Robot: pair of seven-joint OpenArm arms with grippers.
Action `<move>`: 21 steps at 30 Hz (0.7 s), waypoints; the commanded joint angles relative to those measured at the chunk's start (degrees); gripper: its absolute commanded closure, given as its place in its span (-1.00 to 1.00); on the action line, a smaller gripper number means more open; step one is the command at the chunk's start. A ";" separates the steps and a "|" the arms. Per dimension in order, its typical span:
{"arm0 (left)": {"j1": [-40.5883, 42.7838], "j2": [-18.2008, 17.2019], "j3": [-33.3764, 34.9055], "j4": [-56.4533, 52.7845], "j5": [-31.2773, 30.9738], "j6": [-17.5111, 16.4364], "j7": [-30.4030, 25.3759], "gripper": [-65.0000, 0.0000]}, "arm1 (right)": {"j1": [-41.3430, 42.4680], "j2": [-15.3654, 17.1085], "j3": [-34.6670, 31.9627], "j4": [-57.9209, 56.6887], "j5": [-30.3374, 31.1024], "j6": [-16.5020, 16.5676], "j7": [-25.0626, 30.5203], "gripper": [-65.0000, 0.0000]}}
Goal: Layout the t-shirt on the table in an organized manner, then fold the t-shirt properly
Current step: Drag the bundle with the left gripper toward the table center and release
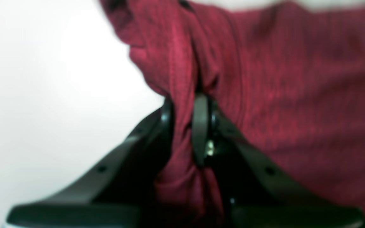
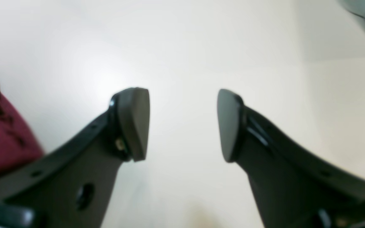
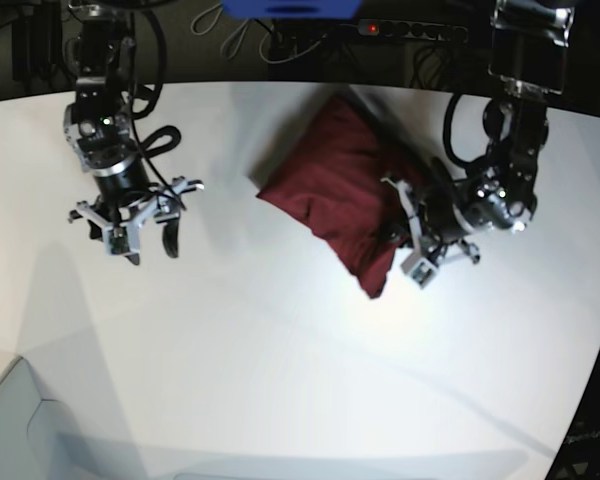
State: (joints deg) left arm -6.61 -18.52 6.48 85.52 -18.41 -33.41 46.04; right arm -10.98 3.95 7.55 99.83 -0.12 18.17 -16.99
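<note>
White table [image 3: 280, 380], unlabelled maroon t-shirt [image 3: 330, 180]

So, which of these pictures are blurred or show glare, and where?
Left wrist view: soft all over, the t-shirt knit smeared, the left gripper fuzzy. Right wrist view: the right gripper fairly sharp, the table washed out. Base view: sharpest, with faint arm shadows and a bright patch below the shirt.

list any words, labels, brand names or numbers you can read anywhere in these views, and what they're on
None can be read.
The plain dark maroon knit t-shirt shows no print or tag.
The smooth white table carries no markings.
The black power strip beyond the table's far edge shows only a red light; any lettering is too small to read.
</note>
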 commanded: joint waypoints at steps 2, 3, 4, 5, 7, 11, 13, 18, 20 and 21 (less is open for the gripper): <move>-4.86 -0.86 4.64 0.77 -0.88 -0.22 -2.22 0.99 | 0.39 0.14 3.04 1.22 0.43 0.07 1.48 -0.04; -6.71 -0.95 6.57 0.77 -0.88 -0.22 -2.22 0.99 | 0.39 0.14 4.18 1.14 0.43 0.07 1.48 -0.04; -8.47 -0.95 8.33 0.77 -0.88 -0.22 -2.04 0.99 | 0.39 0.14 5.24 1.05 0.43 0.07 1.48 -0.04; -10.22 -0.60 10.09 0.77 -0.88 -0.22 -1.87 0.99 | 0.39 0.14 6.29 0.96 0.43 0.07 1.48 -0.04; -13.48 -0.25 14.31 0.68 -0.88 -0.22 -2.13 0.99 | 0.39 0.14 8.23 0.96 0.43 0.07 1.48 -0.04; -19.98 2.22 23.19 -5.03 -0.71 -0.22 -2.22 0.99 | 0.39 0.14 12.45 0.87 0.43 0.07 1.48 -0.04; -22.62 3.80 26.44 -9.25 1.32 -0.22 -2.39 0.99 | 0.30 0.14 13.86 0.87 0.43 0.07 1.48 -0.04; -23.59 8.11 29.61 -15.14 11.16 -0.22 -8.99 0.99 | -0.75 0.23 15.26 0.87 0.43 0.07 1.65 -0.04; -23.50 9.86 29.70 -16.55 14.59 -0.31 -10.31 0.99 | -1.19 0.23 15.44 0.96 0.43 0.07 1.48 -0.04; -23.50 10.57 29.70 -17.43 16.08 -0.31 -10.92 0.99 | -1.63 0.23 15.70 0.96 0.43 0.07 1.65 -0.04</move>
State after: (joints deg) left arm -28.29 -8.29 36.47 67.35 -1.85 -33.95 36.73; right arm -12.73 3.62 22.76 99.72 -0.14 18.17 -17.04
